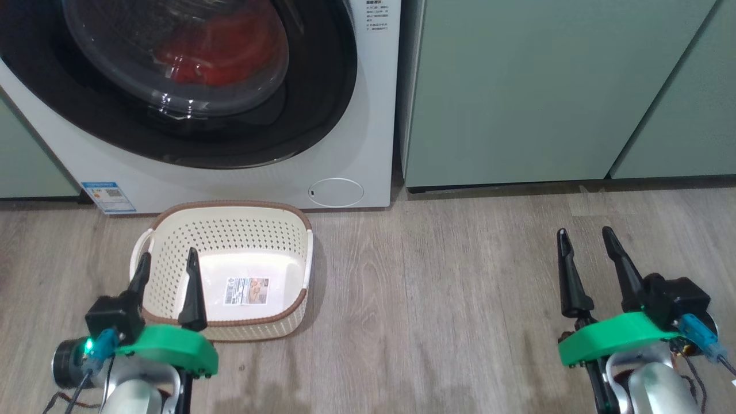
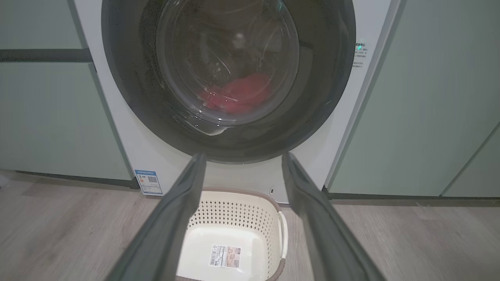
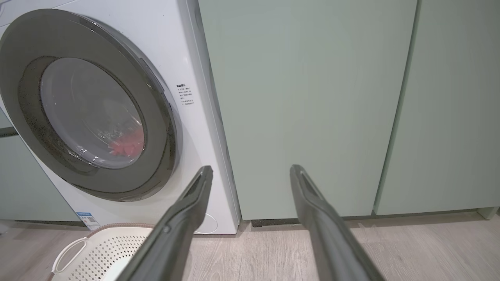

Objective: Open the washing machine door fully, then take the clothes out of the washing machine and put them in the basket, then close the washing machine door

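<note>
The white washing machine (image 1: pixel 368 115) stands at upper left, its black-rimmed round door (image 1: pixel 310 115) shut against the front. Red clothes (image 1: pixel 224 49) lie inside behind the glass and show again as a red bundle of clothes (image 2: pixel 238 93) and clothes (image 3: pixel 127 144). The cream basket (image 1: pixel 230 224) sits on the floor just in front of the machine, holding nothing but a label. My left gripper (image 1: pixel 167 261) hovers open over the basket's near left wall. My right gripper (image 1: pixel 583 236) is open above bare floor at the right, far from the door (image 3: pixel 164 128). The basket (image 2: pixel 234 210) sits below the left fingers.
Pale-green cabinets (image 1: pixel 517 86) flank the machine on the right, and another cabinet (image 2: pixel 43 117) stands on its left. Wood-look floor (image 1: pixel 437 299) stretches between basket and right arm. A small round hatch (image 1: pixel 336 192) and a blue label sticker (image 1: pixel 109 196) mark the machine's base.
</note>
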You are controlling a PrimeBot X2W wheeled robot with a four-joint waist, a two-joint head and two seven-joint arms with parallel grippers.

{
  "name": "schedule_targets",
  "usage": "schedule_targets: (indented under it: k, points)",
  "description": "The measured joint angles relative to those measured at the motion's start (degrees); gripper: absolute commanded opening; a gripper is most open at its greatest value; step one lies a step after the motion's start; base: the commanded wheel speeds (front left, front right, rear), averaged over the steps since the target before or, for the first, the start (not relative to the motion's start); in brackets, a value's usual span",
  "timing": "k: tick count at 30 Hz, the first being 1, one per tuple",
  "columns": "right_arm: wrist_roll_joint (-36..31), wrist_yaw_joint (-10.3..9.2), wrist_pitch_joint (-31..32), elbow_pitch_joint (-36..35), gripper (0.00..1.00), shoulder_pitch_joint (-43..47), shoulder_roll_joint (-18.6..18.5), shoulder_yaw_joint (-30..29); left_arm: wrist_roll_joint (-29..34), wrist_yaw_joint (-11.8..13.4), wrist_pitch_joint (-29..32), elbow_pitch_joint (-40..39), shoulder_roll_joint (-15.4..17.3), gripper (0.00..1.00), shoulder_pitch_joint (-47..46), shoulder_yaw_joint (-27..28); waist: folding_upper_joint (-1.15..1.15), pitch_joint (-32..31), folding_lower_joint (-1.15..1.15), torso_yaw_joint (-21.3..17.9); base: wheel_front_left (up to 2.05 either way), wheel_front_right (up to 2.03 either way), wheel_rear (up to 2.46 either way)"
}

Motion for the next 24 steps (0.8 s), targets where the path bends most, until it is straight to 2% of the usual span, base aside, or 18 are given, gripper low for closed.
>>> schedule_targets:
  k: [12, 19, 24]
  points:
    - [-3.12, 0.00, -1.92, 1.12, 1.00, 0.00, -0.10, 0.30, 6.04, 0.15, -2.05, -0.01, -0.18, 1.00, -0.31, 0.99, 0.00, 0.25, 0.00, -0.06, 0.00, 0.00, 0.00]
    - [-5.92, 0.00, -3.01, 1.86, 1.00, -0.49, -0.18, 0.82, 10.17, -1.31, -3.19, 0.73, -0.91, 1.00, -1.18, 2.33, 0.00, 0.29, 0.00, -0.03, 0.00, 0.00, 0.00]
    - [-5.59, 0.00, -3.02, 2.40, 1.00, -1.06, -0.20, 0.77, 10.45, -2.27, -3.27, 1.82, -1.57, 1.00, -1.21, 3.53, 0.00, 0.17, 0.00, -0.02, 0.00, 0.00, 0.00]
